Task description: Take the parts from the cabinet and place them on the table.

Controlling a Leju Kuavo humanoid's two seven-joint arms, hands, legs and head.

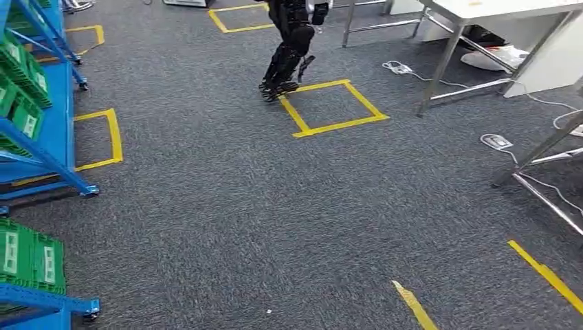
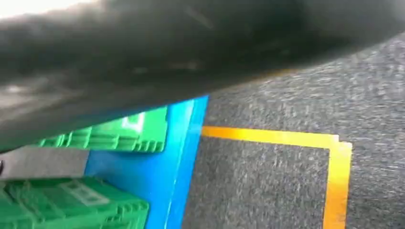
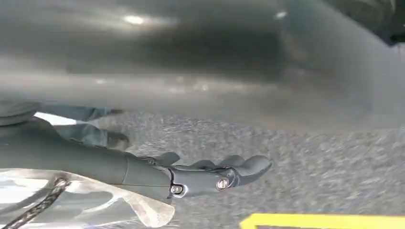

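Observation:
The blue cabinet (image 1: 58, 148) stands at the left of the head view, with green bins (image 1: 26, 117) on its shelves. More green bins (image 2: 76, 202) and the cabinet's blue frame (image 2: 176, 157) show close up in the left wrist view. There a grey strip, seemingly part of my left hand (image 2: 43, 162), comes in beside the bins; its fingers are hidden. My right hand (image 3: 210, 176) hangs over the carpet with its dark fingers stretched out. A clear plastic piece (image 3: 110, 200) with a dark cord lies against it; whether the hand holds it is unclear. The table (image 1: 509, 14) stands at the far right.
Yellow tape squares (image 1: 333, 106) mark the grey carpet. Another dark robot (image 1: 289, 48) stands at the top centre by one square. Metal table legs (image 1: 543, 148) and white cables (image 1: 498, 142) lie at the right. A second blue rack (image 1: 41, 302) is near the bottom left.

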